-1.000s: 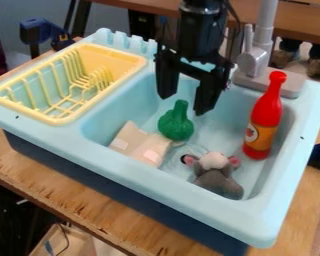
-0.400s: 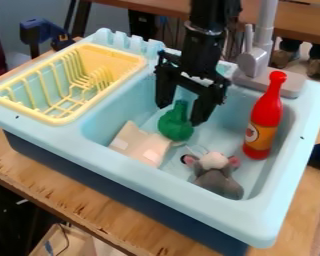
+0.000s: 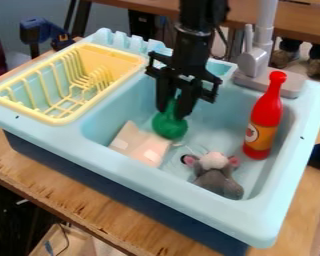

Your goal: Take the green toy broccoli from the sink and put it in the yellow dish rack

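Tool clamped on neck of green gourd in sink; red bottle bears orange label.

The gripper gripped the neck of a green gourd in a light-blue sink. Nearby lay a beige object and a grey plush mouse; a red bottle stood on the right, a yellow dish rack on the left.

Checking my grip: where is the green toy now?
In the camera view, the green toy is left of centre in the sink, its neck in the claw, beside the beige piece and left of the red bottle.
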`<act>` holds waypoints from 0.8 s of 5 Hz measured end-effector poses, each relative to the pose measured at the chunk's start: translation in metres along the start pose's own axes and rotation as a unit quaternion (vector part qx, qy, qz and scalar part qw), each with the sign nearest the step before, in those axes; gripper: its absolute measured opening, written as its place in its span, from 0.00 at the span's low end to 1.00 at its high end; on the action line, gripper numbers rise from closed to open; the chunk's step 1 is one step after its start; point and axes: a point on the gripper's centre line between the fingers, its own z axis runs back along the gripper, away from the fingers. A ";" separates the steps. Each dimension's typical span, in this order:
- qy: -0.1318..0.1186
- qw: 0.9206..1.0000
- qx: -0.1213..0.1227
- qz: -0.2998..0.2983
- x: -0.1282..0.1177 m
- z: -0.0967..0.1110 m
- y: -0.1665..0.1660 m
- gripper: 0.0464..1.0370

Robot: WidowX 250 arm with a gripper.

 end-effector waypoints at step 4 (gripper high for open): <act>-0.133 0.991 -0.026 -0.006 -0.020 0.088 0.025 0.31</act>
